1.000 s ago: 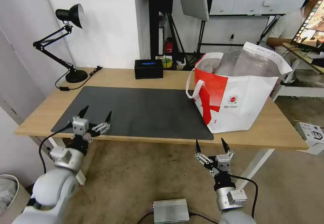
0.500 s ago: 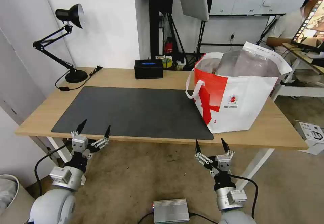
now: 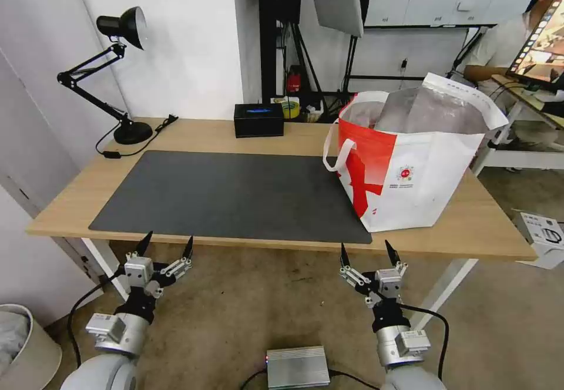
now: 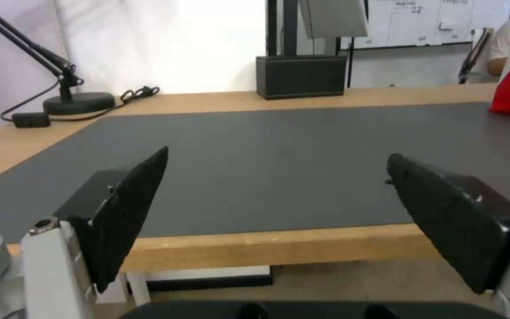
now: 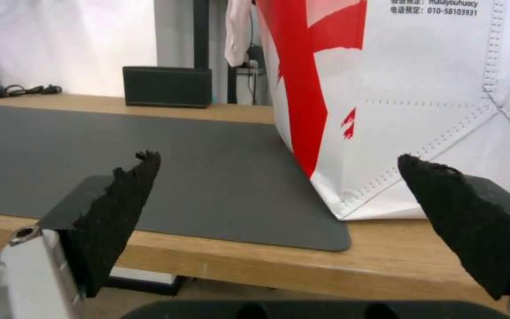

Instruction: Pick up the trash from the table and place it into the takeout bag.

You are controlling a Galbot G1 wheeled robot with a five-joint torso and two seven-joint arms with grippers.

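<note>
Left hand (image 3: pixel 166 245) agape above table (image 3: pixel 482 225) level

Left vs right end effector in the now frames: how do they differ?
Position: the left end effector hangs off the table's near-left edge, facing bare mat; the right end effector hangs off the near edge by the takeout bag.
Wrist view: the left looks across open mat, the right at the bag's red-and-white wall.
Shared: both open, empty, above tabletop level.
</note>
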